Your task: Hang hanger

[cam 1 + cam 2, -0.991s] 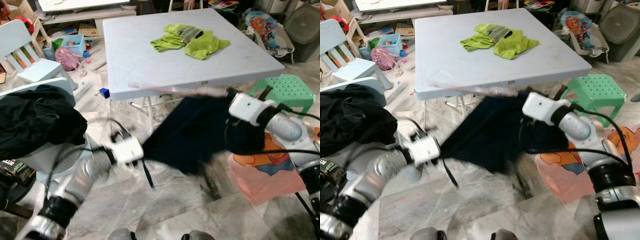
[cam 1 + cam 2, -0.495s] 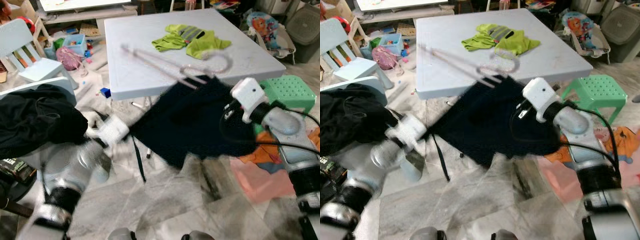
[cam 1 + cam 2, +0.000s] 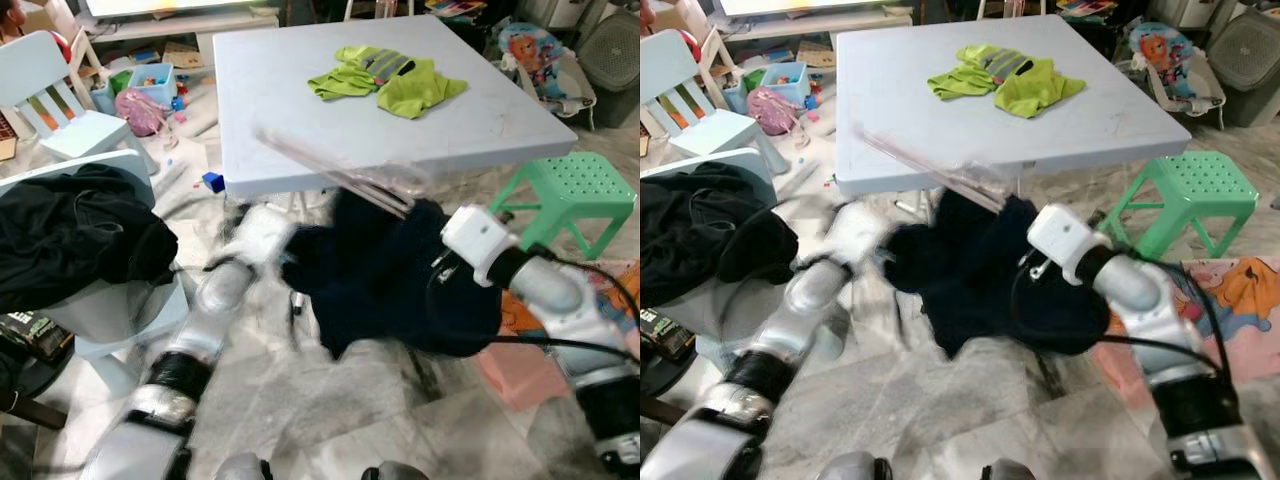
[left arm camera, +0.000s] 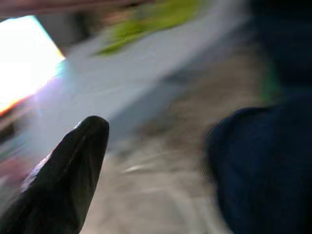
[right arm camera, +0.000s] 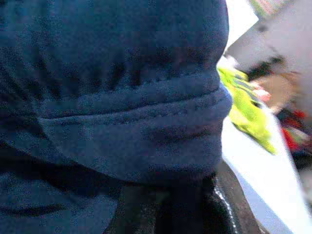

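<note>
A dark navy garment (image 3: 385,285) hangs bunched in front of the table's near edge. A pale pink hanger (image 3: 335,175), blurred by motion, sticks out of its top towards the left and lies across the table edge. My right gripper (image 5: 168,204) is buried in the navy cloth and shut on it; its white wrist (image 3: 478,243) shows at the garment's right side. My left gripper (image 3: 290,262), also blurred, is at the garment's upper left corner. In the left wrist view the navy cloth (image 4: 268,165) hides the gripper's right finger.
A light blue table (image 3: 300,110) carries a lime green vest (image 3: 395,80). A green stool (image 3: 565,190) stands to the right, with a pink mat (image 3: 525,360) below it. A chair with black clothes (image 3: 75,235) is at the left. Toys and a small chair (image 3: 60,110) crowd the back left.
My left arm has swung up and to the right, close to the garment. The hanger has dropped from above the table to its front edge. The garment has bunched up.
</note>
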Controlling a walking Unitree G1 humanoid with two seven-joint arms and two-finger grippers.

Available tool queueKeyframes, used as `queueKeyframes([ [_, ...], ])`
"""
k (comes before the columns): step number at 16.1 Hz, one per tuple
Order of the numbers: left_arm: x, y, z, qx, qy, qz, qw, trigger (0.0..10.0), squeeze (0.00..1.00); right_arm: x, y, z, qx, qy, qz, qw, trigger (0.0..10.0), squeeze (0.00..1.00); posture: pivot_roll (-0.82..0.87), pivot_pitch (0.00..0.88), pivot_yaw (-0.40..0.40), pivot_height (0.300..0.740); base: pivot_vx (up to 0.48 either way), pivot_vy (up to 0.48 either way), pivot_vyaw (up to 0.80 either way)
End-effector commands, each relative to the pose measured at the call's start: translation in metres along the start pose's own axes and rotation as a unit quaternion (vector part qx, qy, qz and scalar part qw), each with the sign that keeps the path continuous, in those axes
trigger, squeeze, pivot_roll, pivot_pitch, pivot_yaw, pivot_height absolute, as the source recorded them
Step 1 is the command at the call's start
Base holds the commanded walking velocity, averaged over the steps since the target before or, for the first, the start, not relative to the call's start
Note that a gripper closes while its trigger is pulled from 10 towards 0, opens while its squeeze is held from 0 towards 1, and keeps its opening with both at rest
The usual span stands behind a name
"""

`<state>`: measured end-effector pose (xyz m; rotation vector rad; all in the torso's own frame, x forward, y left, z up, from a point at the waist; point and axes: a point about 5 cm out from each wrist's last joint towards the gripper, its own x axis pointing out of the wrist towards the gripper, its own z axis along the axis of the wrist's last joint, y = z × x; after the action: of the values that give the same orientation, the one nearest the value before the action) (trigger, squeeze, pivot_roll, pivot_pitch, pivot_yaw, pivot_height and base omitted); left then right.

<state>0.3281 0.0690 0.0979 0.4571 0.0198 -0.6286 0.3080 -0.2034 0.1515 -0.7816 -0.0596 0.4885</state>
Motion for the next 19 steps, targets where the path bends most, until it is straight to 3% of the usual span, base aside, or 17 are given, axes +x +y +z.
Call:
queueKeyframes([
  [1,-0.006,-0.036,-0.024,0.047,0.080,-0.140,0.986,10.0,0.80,-0.001,-0.023,0.014,-0.034,-0.029,-0.090,0.995,10.0,0.00,-0.07,0.000,0.022,0.740,0.000,0.000,0.00],
  [2,-0.009,-0.038,-0.027,0.046,0.090,-0.157,0.982,10.0,0.00,-0.002,-0.028,0.016,-0.042,-0.030,-0.108,0.993,10.0,0.00,-0.08,0.000,0.028,0.740,0.000,0.000,0.00],
  [4,-0.006,-0.025,-0.016,0.000,0.065,-0.110,0.992,10.0,0.00,-0.006,-0.029,0.016,-0.086,-0.026,-0.109,0.990,10.0,0.00,-0.08,0.000,0.028,0.740,0.000,0.000,0.00],
  [5,-0.009,-0.019,-0.011,0.007,0.054,-0.121,0.991,10.0,1.00,-0.006,-0.019,0.007,-0.099,-0.007,-0.077,0.992,10.0,0.00,-0.07,0.000,0.024,0.740,0.000,0.000,0.00],
  [6,-0.012,-0.012,-0.009,0.032,0.049,-0.118,0.991,10.0,1.00,-0.007,-0.011,0.000,-0.110,0.005,-0.038,0.993,10.0,0.00,-0.07,0.000,0.024,0.740,0.000,0.000,0.00],
  [8,-0.016,0.011,0.000,0.092,0.010,-0.046,0.995,10.0,1.00,-0.009,-0.005,-0.014,-0.133,0.033,0.011,0.990,10.0,0.00,-0.06,0.000,0.021,0.740,0.000,0.000,0.00],
  [9,-0.017,0.022,0.005,0.106,-0.011,-0.006,0.994,10.0,1.00,-0.011,-0.001,-0.016,-0.138,0.029,0.043,0.989,10.0,0.00,-0.06,0.000,0.021,0.740,0.000,0.000,0.00],
  [10,-0.021,0.030,0.006,0.095,-0.019,0.020,0.995,10.0,1.00,-0.014,0.006,-0.014,-0.131,0.017,0.084,0.988,10.0,0.00,-0.05,0.000,0.021,0.740,0.000,0.000,0.00],
  [11,-0.027,0.035,0.003,0.109,-0.017,0.013,0.994,10.0,1.00,-0.020,0.011,-0.015,-0.121,0.012,0.133,0.984,10.0,0.00,-0.05,0.000,0.020,0.740,0.000,0.000,0.00],
  [13,-0.033,0.028,-0.004,0.113,-0.015,-0.049,0.992,10.0,0.69,-0.027,0.010,-0.016,-0.118,0.007,0.180,0.977,10.0,0.00,-0.05,0.000,0.019,0.740,0.000,0.000,0.00],
  [14,-0.038,0.017,-0.009,0.135,-0.019,-0.112,0.984,10.0,0.70,-0.031,0.008,-0.020,-0.119,0.015,0.210,0.970,10.0,0.00,-0.05,0.000,0.022,0.740,0.000,0.000,0.00],
  [15,-0.040,0.011,-0.011,0.150,-0.023,-0.139,0.979,10.0,0.69,-0.033,0.007,-0.021,-0.119,0.018,0.224,0.967,10.0,0.00,-0.05,0.000,0.022,0.740,0.000,0.000,0.00],
  [17,-0.043,0.001,-0.012,0.143,-0.031,-0.180,0.973,10.0,0.67,-0.032,0.003,-0.020,-0.127,0.009,0.241,0.962,10.0,0.00,-0.05,0.000,0.024,0.740,0.000,0.000,0.00],
  [18,-0.043,-0.003,-0.013,0.136,-0.028,-0.207,0.968,10.0,0.00,-0.030,0.004,-0.018,-0.135,0.002,0.256,0.957,10.0,0.00,-0.05,0.000,0.024,0.740,0.000,0.000,0.00],
  [19,-0.043,-0.003,-0.013,0.136,-0.028,-0.207,0.968,10.0,0.00,-0.030,0.004,-0.018,-0.135,0.002,0.256,0.957,10.0,0.00,-0.05,0.000,0.024,0.740,0.000,0.000,0.00],
])
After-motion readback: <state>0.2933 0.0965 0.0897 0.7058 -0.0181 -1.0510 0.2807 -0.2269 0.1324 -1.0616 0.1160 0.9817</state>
